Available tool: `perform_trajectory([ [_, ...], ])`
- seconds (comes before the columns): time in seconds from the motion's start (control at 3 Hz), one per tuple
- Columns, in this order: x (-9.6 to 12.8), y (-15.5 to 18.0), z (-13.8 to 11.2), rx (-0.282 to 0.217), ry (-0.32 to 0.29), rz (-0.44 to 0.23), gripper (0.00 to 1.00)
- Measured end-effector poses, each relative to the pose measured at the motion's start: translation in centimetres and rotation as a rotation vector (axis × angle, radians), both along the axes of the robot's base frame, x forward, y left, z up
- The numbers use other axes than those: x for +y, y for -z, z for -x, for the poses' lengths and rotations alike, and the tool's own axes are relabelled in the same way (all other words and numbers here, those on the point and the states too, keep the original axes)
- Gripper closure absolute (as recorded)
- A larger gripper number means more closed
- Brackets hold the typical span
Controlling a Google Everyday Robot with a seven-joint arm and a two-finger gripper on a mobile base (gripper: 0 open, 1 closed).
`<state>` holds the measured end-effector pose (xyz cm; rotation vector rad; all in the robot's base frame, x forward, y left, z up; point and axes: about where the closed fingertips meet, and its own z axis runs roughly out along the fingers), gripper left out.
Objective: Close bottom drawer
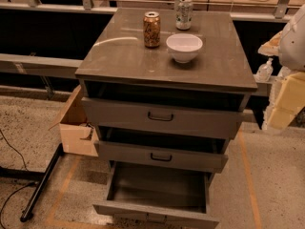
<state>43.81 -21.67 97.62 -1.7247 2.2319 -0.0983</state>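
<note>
The bottom drawer is the lowest of three in the grey metal cabinet. It is pulled far out toward me, and its empty inside shows. Its low flat front panel sits near the picture's lower edge. The middle drawer and the top drawer each stand a little way out, with dark pull handles. My gripper is a pale cream shape at the right edge. It hangs below the white arm, to the right of the cabinet top and well above the bottom drawer. It touches nothing.
On the cabinet top stand a brown can, a pale can and a white bowl. A cardboard box sits on the floor left of the cabinet, with a black pole lying beside it. A clear bottle is behind at the right.
</note>
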Motion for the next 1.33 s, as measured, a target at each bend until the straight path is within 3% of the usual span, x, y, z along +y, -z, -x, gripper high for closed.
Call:
perform_trajectory([
  [0.33, 0.0, 0.0, 0.0, 0.000, 0.000, 0.000, 0.00],
  [0.67, 0.1, -0.2, 0.0, -0.010, 0.000, 0.000, 0.16],
  [1.0, -0.4, 1.3, -0.9, -0.024, -0.023, -0.034, 0.39],
  [1.33, -1.6, 5.7, -2.5, -0.014, -0.050, -0.070, 0.62],
])
